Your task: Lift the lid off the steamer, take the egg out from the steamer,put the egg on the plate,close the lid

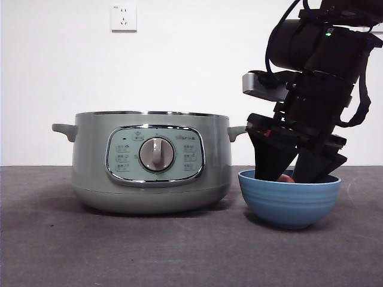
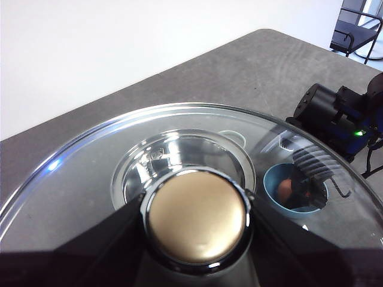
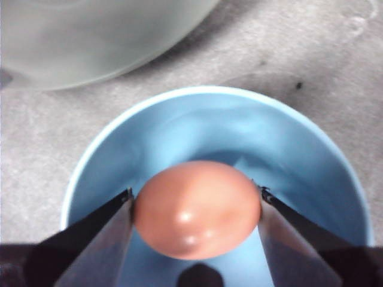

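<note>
The steamer (image 1: 149, 161) stands open on the table, without its lid; its side also shows in the right wrist view (image 3: 90, 36). My right gripper (image 1: 291, 173) reaches down into the blue plate (image 1: 290, 203) beside the pot. In the right wrist view the jaws are shut on the brown egg (image 3: 197, 209), low inside the plate (image 3: 197, 119). My left gripper (image 2: 197, 221) is shut on the knob (image 2: 197, 209) of the lid (image 2: 90, 179) and holds it high, out of the front view. Through the clear lid I see the plate (image 2: 270, 179) and the egg (image 2: 286, 188).
The grey table (image 1: 179, 251) runs to a white wall with a socket (image 1: 123, 17). The plate stands close to the pot's right handle (image 1: 236, 131). The right arm (image 2: 335, 119) shows dark beside the plate. A black chair frame (image 2: 359, 30) stands beyond the table's far corner.
</note>
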`<action>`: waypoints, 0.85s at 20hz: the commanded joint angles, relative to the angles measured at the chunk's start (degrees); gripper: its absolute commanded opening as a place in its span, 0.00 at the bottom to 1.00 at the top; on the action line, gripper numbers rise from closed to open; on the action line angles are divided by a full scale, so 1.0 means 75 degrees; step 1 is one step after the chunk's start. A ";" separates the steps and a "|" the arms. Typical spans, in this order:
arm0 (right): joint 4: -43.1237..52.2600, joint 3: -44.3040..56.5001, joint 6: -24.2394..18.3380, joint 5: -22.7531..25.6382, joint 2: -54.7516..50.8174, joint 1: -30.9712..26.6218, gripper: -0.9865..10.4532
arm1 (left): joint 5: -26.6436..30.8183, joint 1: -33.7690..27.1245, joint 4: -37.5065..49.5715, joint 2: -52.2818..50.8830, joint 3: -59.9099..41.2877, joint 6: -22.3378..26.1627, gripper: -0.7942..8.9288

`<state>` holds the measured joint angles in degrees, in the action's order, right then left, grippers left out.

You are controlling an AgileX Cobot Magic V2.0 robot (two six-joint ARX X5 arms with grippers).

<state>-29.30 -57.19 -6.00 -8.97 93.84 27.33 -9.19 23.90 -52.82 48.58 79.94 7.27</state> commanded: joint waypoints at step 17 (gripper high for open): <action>-0.0044 -0.0076 0.0000 0.0006 -0.0035 0.0178 0.50 | -0.0041 0.0015 0.0291 0.0017 0.0166 0.0015 0.07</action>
<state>-29.65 -57.39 -6.02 -8.84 93.71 28.45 -9.19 23.90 -53.39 49.10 79.94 7.27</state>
